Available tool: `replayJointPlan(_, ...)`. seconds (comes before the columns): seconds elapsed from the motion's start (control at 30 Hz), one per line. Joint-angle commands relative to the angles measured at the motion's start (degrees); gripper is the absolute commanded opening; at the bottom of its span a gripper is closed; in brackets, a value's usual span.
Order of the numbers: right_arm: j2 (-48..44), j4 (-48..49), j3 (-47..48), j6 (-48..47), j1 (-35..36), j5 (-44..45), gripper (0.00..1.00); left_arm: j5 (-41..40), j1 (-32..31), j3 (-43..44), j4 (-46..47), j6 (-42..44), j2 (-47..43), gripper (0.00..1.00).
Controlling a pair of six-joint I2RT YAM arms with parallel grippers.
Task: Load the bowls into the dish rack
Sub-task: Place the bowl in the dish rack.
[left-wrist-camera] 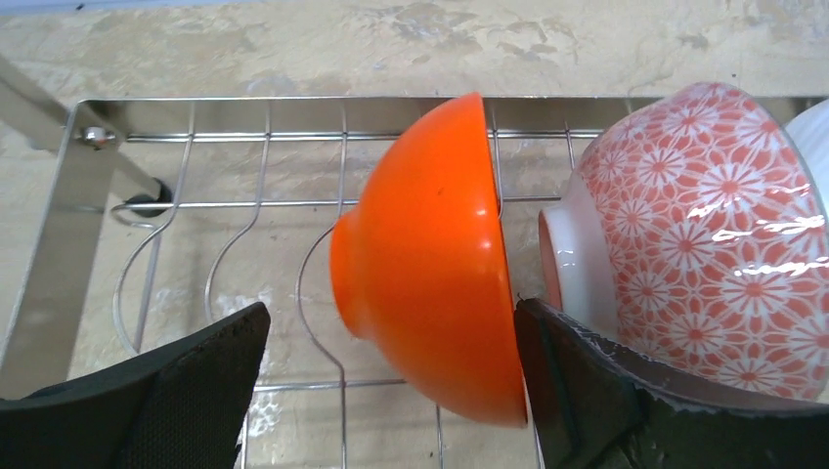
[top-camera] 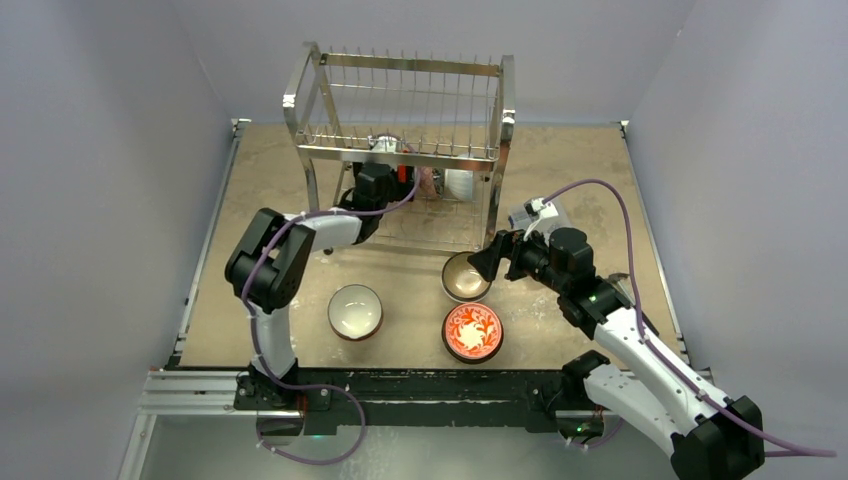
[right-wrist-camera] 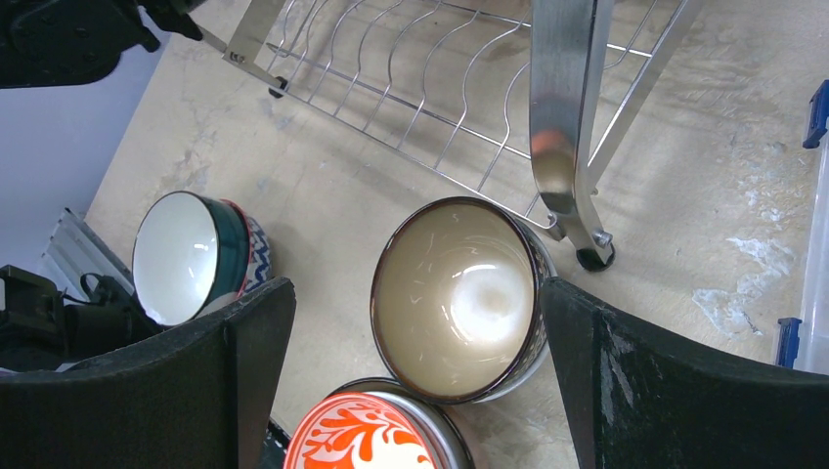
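left fingers [left-wrist-camera: 196,391] first: they stood wide apart, dark pads in the two lower corners of the wrist view, and the left gripper [left-wrist-camera: 391,318] clamped nothing. between them the orange bowl [left-wrist-camera: 430,254] stood on edge in the wavy wires of the dish rack [left-wrist-camera: 59,225], its foot toward the left of the frame. the pad at lower left was clear of it. the pad at lower right sat right at its rim, touching or not one could not tell. just right of it the floral bowl [left-wrist-camera: 704,225] stood on edge too, with a white bowl [left-wrist-camera: 816,147] peeking in at the far right edge. the orange one looked parked, so this arm's step seemed to be the let-go. its next move would call for backing straight out without clipping that rim or the floral neighbour.

over to the right gripper [right-wrist-camera: 418,293]: fingers spread wide as well, nothing held, hovering over the tan bowl [right-wrist-camera: 455,298], which sat upright on the table [right-wrist-camera: 704,195] just beside the rack leg [right-wrist-camera: 562,127]. the red scroll-patterned bowl [right-wrist-camera: 367,435] lay close below it in the frame, the blue patterned bowl [right-wrist-camera: 186,254] apart at the left. at least five bowls on the table, so less than half done by the look of it. next here: a drop onto the tan rim, one finger inside and one outside, minding that leg.
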Motion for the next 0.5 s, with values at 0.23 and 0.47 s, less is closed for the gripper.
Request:
replayJointPlan(0.23,-1.5,-0.54,-0.06,-0.6,0.35,0.21,0.97,-1.19,0.15,-7.35,-6.85,-11.23,-19.06,0.99)
replayJointPlan(0.47,-2.77,-1.08,-1.2,0.97,0.31,0.17,0.97,13.82,0.15,-18.31,-12.01,-18.82,-30.84,0.98)
